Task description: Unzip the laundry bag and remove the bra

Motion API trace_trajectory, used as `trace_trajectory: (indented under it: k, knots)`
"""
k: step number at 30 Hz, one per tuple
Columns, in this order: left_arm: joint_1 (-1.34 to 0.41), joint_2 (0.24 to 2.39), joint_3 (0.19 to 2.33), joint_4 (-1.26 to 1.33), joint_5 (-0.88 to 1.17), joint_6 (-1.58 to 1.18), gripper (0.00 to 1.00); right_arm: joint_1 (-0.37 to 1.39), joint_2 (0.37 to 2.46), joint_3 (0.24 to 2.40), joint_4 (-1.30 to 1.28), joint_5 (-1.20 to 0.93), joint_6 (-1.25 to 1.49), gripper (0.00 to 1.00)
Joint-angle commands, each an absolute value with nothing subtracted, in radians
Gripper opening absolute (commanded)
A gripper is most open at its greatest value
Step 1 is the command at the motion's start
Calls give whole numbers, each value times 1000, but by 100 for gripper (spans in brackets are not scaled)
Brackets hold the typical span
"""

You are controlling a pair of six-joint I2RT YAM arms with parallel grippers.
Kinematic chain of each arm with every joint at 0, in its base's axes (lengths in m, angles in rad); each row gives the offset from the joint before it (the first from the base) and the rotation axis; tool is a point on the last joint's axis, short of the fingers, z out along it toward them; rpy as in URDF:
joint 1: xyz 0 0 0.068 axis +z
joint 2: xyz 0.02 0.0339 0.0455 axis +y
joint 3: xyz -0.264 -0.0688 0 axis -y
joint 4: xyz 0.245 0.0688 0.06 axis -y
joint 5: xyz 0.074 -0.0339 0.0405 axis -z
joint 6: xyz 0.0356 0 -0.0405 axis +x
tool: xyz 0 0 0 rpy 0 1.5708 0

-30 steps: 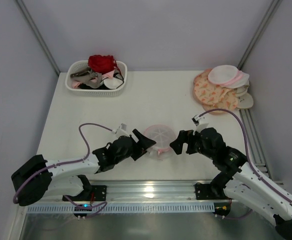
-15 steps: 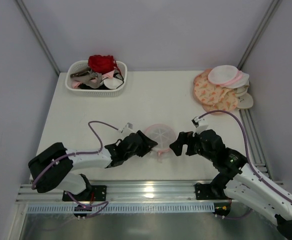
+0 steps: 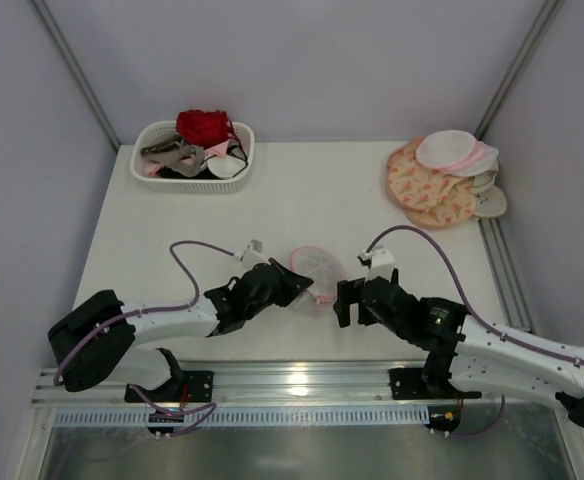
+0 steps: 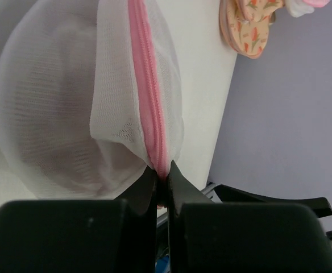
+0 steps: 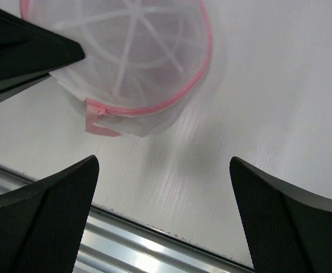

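The laundry bag (image 3: 318, 267), a small white mesh dome with a pink zipper rim, rests tilted on the table between both arms. My left gripper (image 3: 298, 289) is shut on its pink zipper rim (image 4: 146, 85), the fingertips pinching the seam at the bag's near-left edge (image 4: 162, 172). My right gripper (image 3: 341, 301) stands open just right of the bag and a little nearer, with nothing between its fingers (image 5: 163, 176). In the right wrist view the bag (image 5: 137, 51) shows white ribs and a pink pull tab (image 5: 99, 124). The bra is hidden inside the mesh.
A white slotted basket (image 3: 194, 170) with clothes, one red, stands at the back left. Peach-patterned round pouches (image 3: 430, 188) are stacked at the back right. A metal rail (image 3: 302, 380) runs along the table's near edge.
My left gripper has gone from open to shut on the bag's zipper rim, and the bag has tilted up. The right arm has dipped a little and its wrist has turned.
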State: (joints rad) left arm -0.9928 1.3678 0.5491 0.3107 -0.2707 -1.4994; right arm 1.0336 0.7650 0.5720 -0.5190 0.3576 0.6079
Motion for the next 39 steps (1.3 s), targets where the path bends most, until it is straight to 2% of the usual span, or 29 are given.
trace_trajectory:
  k: [1,3,8,10,11,12,14,15,21,24,30,39]
  knots:
    - [-989,1287,512,356,-316,-1560,0,1182,868,756,-766,929,806,99]
    - [-988,1266,494,400,-313,-1574,0,1282,974,817,-950,1053,983,99]
    - [-988,1207,462,439,-287,-1641,0,1305,1101,913,-1149,1163,1303,99]
    - [-988,1200,450,445,-272,-1673,0,1305,1034,869,-1032,1152,1185,100]
    - [-988,1198,430,459,-267,-1704,0,1305,988,839,-820,1081,1087,100]
    - [-988,1201,419,474,-265,-1721,0,1305,885,760,-684,1016,851,100]
    - [-988,1218,381,543,-256,-1774,0,1304,789,688,-436,852,711,99]
    - [-988,1227,367,575,-253,-1792,0,1305,731,649,-399,819,662,97]
    - [-988,1394,295,908,-192,-1948,0,1305,733,608,-272,599,629,82]
    - [-988,1471,290,1078,-173,-1994,0,1305,744,577,-203,534,647,78]
    - [-988,1608,285,1323,-170,-2026,0,1305,660,448,-84,425,715,76]
    - [-988,1677,302,1417,-118,-2045,0,1286,597,399,-117,457,738,76]
